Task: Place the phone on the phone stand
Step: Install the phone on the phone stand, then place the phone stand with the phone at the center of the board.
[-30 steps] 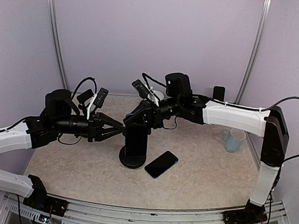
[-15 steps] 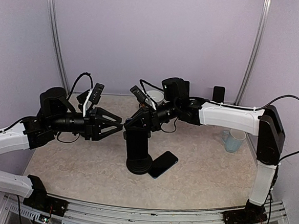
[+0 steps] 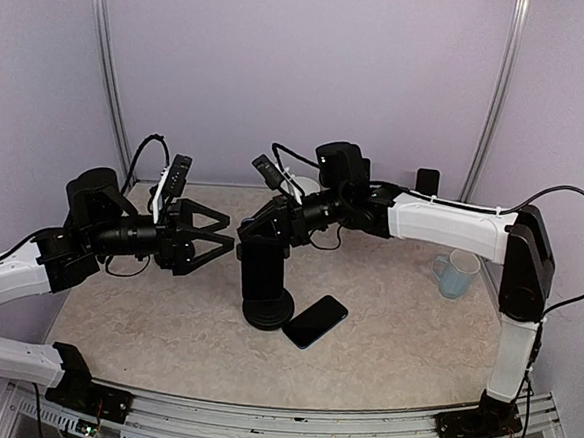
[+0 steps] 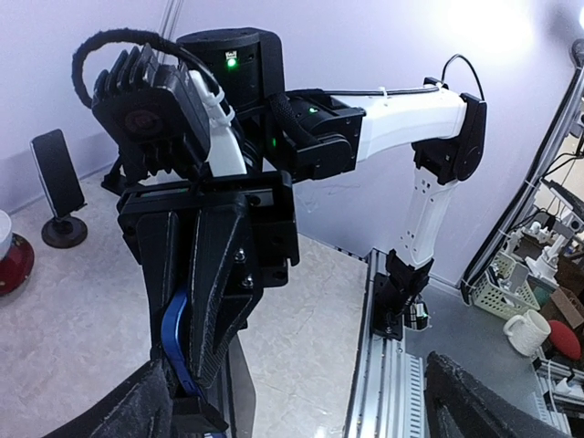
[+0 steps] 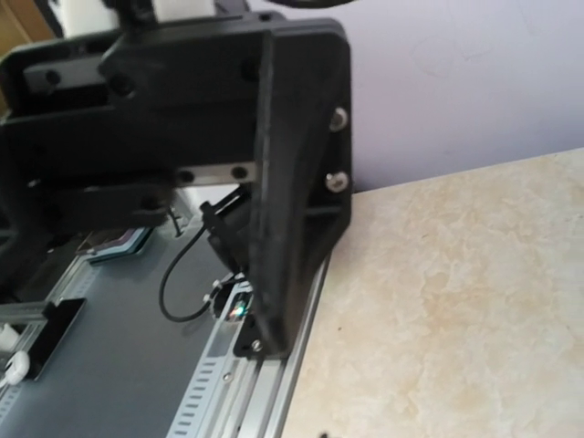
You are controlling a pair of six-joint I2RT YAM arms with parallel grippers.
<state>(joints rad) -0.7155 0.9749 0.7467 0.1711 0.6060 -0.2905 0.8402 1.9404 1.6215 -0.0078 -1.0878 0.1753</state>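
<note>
While the phone (image 3: 316, 321) lay flat on the bench (image 3: 394, 336) just beside the upright stand (image 3: 265, 277), the right gripper (image 3: 254, 231) pinched the stand's top, and the left gripper (image 3: 220, 244) hovered nearby, spread wide!

A pale blue mug (image 3: 456, 274) stands upright at 3 o'clock on the beige marbled table (image 3: 383, 356), near its right edge. At 12 o'clock sits a white bowl (image 3: 302, 187), partly hidden; at 1 o'clock, a small dark slab (image 3: 427, 182) on a round foot. Lilac walls (image 3: 302, 69) and two metal poles (image 3: 109, 66) close the back
</note>
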